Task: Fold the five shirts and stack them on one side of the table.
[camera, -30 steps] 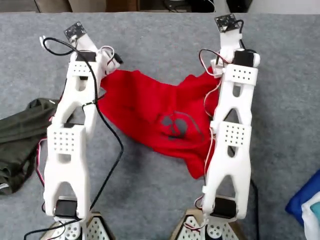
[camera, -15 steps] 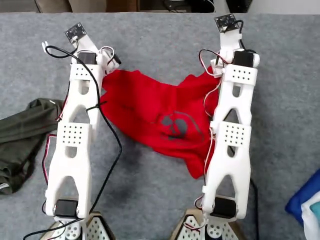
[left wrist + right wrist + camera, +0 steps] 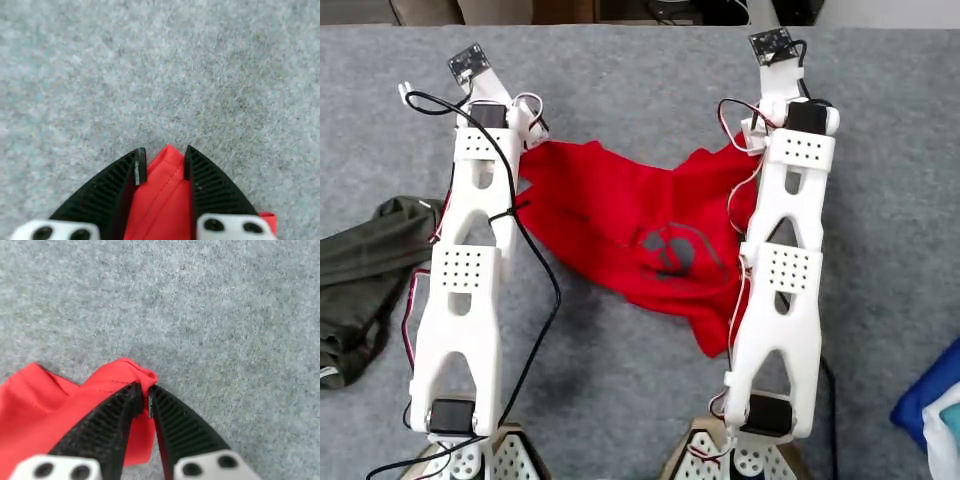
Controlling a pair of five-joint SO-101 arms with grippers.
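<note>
A red shirt (image 3: pixel 620 220) with a dark print lies crumpled across the middle of the grey table (image 3: pixel 640 70), between my two white arms. My left gripper (image 3: pixel 532 125) is at the shirt's far left corner. In the left wrist view, my left gripper (image 3: pixel 162 162) is partly closed around a red hem (image 3: pixel 160 200), whose tip pokes out between the black fingers (image 3: pixel 115 190). My right gripper (image 3: pixel 748 135) is at the far right corner. In the right wrist view, my right gripper (image 3: pixel 148 392) is shut on a bunched fold of the shirt (image 3: pixel 50 405).
A dark green shirt (image 3: pixel 360 270) lies crumpled at the table's left edge. A blue garment (image 3: pixel 930 400) shows at the near right edge. Bare grey felt stretches beyond both grippers toward the far edge.
My left arm has swung a little to the left. The right arm has stayed still.
</note>
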